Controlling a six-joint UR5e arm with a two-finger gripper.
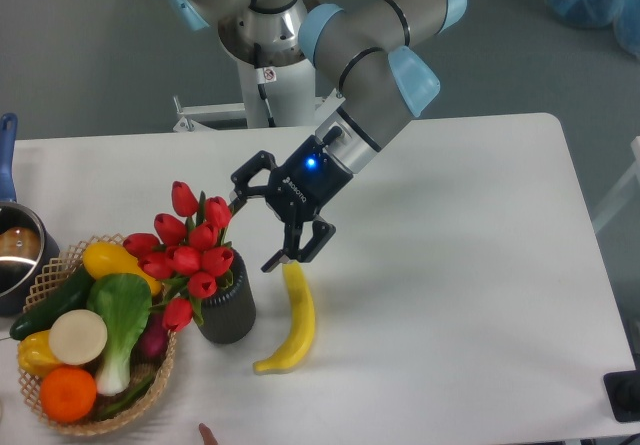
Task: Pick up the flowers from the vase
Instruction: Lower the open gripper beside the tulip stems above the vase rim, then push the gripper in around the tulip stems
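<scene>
The flowers [188, 249], a bunch of red tulip buds with green leaves, stand in the vase [229, 307], a short dark ribbed cylinder near the table's front left. My gripper [252, 233] is open just right of the bunch at bud height, tilted toward it. One fingertip [237, 201] is next to the upper right bud, the other [272, 263] hangs lower over the banana's top end. Nothing is between the fingers.
A yellow banana [291, 319] lies just right of the vase. A wicker basket [48, 277] of produce sits left of the vase, touching the flowers. A metal pot [14, 255] with a blue handle is at the left edge.
</scene>
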